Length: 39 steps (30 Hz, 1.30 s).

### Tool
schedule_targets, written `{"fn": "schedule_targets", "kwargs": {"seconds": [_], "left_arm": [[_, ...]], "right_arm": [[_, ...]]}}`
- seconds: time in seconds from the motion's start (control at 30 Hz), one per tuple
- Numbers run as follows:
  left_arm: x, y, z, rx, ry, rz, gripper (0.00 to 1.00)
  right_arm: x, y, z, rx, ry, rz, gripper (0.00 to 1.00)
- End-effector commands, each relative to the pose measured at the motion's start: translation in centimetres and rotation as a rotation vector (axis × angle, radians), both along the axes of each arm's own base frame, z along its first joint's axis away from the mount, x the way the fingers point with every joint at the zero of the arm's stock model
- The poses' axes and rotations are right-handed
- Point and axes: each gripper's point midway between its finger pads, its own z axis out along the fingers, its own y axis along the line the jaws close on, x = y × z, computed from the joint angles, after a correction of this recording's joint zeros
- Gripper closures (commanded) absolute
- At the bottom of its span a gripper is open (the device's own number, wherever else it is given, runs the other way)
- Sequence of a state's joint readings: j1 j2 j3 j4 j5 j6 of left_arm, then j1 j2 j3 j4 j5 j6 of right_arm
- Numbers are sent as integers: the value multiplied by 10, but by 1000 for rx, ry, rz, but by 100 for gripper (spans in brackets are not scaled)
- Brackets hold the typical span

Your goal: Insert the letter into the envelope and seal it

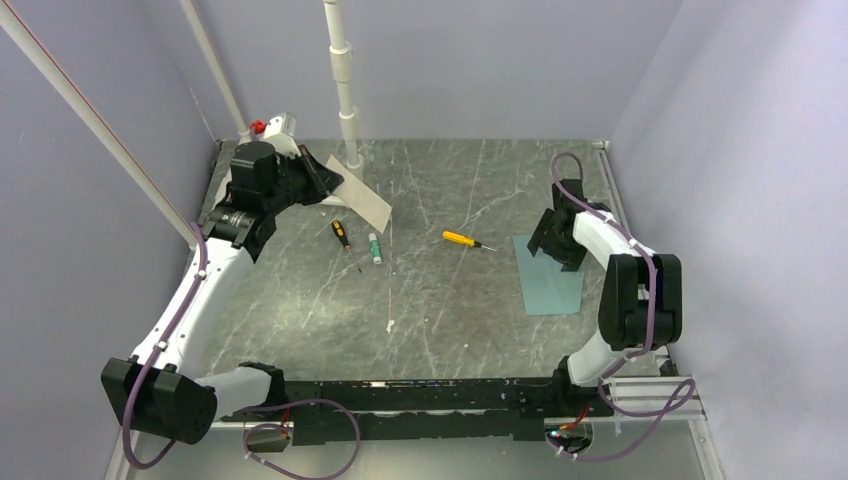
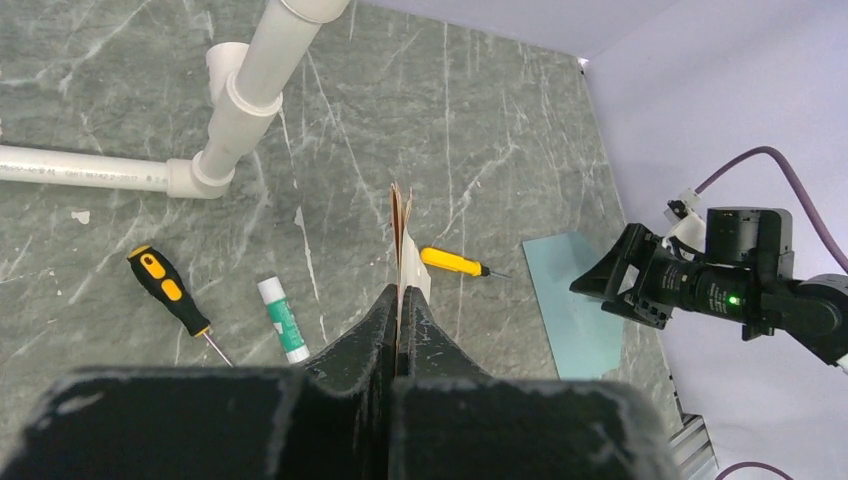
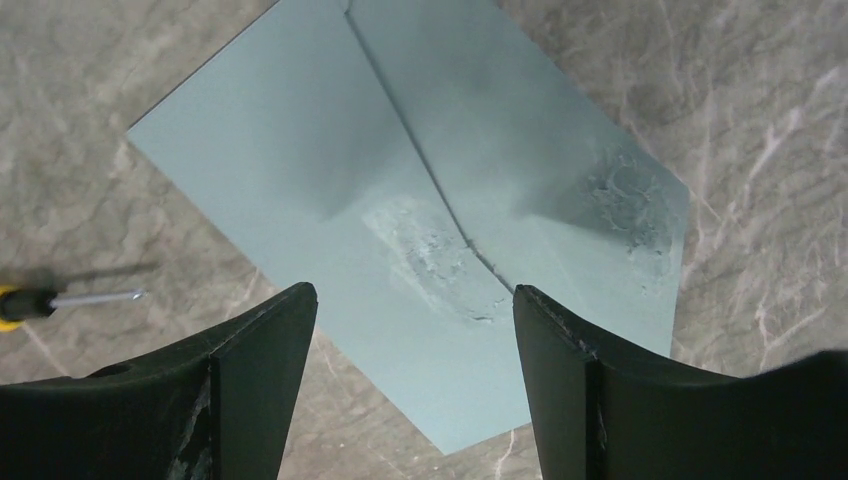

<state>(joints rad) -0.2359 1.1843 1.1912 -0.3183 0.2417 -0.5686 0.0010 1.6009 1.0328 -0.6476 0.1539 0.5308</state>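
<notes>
The letter, a pale sheet with a tan side, hangs above the back left of the table, pinched at one edge by my shut left gripper. In the left wrist view the letter stands edge-on between the closed fingers of the left gripper. The teal envelope lies flat on the table at the right. My right gripper hovers over its far end, open and holding nothing. In the right wrist view the envelope shows a diagonal seam and scuffed patches beyond the right gripper.
A black-and-yellow screwdriver, a green glue stick and a yellow screwdriver lie mid-table. A white pipe stand rises at the back, with a red-capped object in the back left corner. Walls enclose three sides.
</notes>
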Motion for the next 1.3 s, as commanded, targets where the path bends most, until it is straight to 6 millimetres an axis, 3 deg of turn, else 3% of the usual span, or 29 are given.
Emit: {"fn": "schedule_targets", "kwargs": {"seconds": [0.0, 0.17, 0.37, 0.6, 0.73, 1.07, 1.27], "left_arm": [[-3, -2, 12, -11, -48, -25, 97], [-3, 0, 10, 5, -48, -18, 98], [-2, 2, 12, 25, -57, -13, 98], [-3, 4, 8, 38, -48, -9, 98], [-3, 6, 7, 43, -43, -3, 97], [-4, 7, 11, 44, -55, 3, 98], [-2, 9, 15, 56, -69, 8, 97]], "right_arm": [[5, -19, -2, -96, -9, -102, 24], [1, -27, -19, -94, 36, -121, 24], [-13, -11, -29, -6, 61, -125, 25], [-44, 11, -53, 111, 159, -125, 29], [-61, 23, -56, 147, 208, -120, 32], [-115, 72, -59, 150, 350, -53, 34], [-136, 105, -58, 180, 411, 64, 35]]}}
